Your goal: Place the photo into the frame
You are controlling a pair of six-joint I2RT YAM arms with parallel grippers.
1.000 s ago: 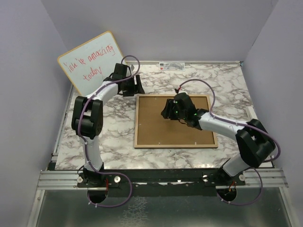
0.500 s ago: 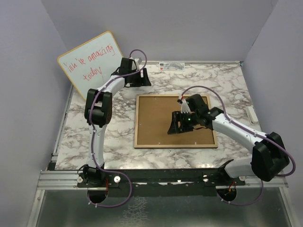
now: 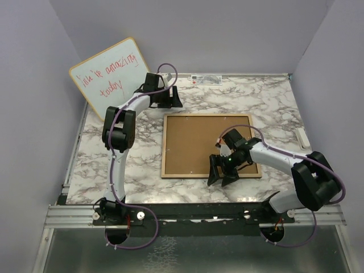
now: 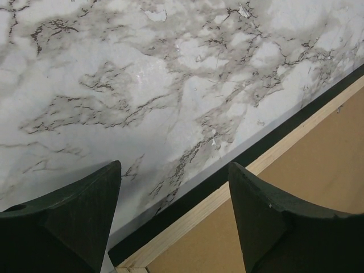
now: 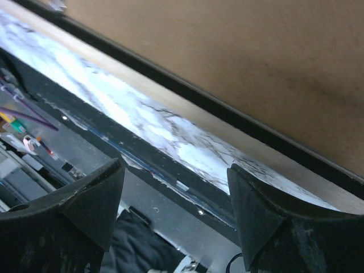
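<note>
Lying flat on the bench (image 3: 273, 102) with its long axis left-to-right, the frame (image 3: 187, 174) (light wood up, brown board (image 3: 193, 142) inside, no photo visible) has the right tool (image 3: 220, 180), released and empty, over its near rail and the left tool (image 3: 174, 101), likewise released, off its far-left corner.

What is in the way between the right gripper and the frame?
Nothing that shows. The right gripper hangs open and empty over the near rail of the frame. In the wrist view that rail and a strip of the marble table show between its fingers.
</note>
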